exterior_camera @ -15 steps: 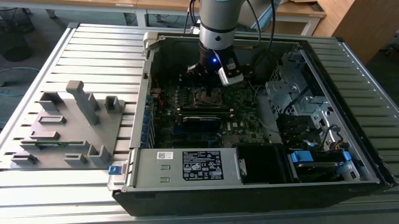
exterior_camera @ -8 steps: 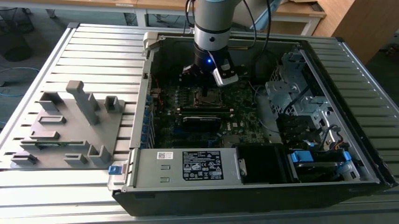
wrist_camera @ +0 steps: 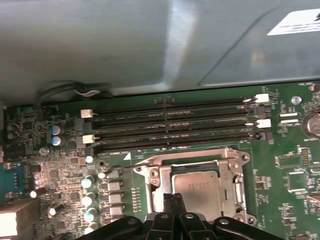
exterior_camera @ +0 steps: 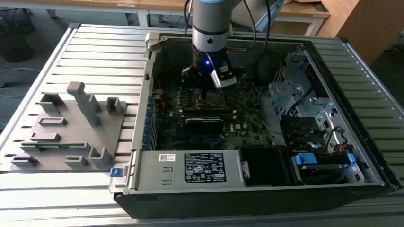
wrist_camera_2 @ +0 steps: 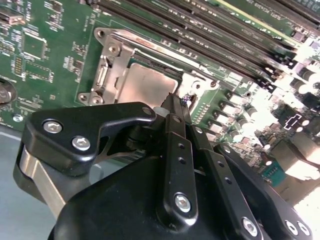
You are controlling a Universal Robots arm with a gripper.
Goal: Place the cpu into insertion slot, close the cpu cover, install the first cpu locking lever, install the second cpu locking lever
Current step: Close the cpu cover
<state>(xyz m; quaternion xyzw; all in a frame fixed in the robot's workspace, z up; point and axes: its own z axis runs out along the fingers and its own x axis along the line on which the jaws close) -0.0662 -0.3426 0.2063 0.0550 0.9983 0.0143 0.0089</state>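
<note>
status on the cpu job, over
Status: gripper shut, tips at the edge of the cpu cover. The cpu sits in the insertion slot, cover down over it. Nothing in the way.

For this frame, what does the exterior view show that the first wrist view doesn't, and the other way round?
Exterior view: the arm reaching down into the open computer case, which sits on a slatted table beside a grey fixture at the exterior view's left.
First wrist view: the cpu with its silvery face framed by the cpu cover lying flat over it, and the gripper shut at the cover's edge.
Both: the green motherboard, its insertion slot and the long black memory slots.
</note>
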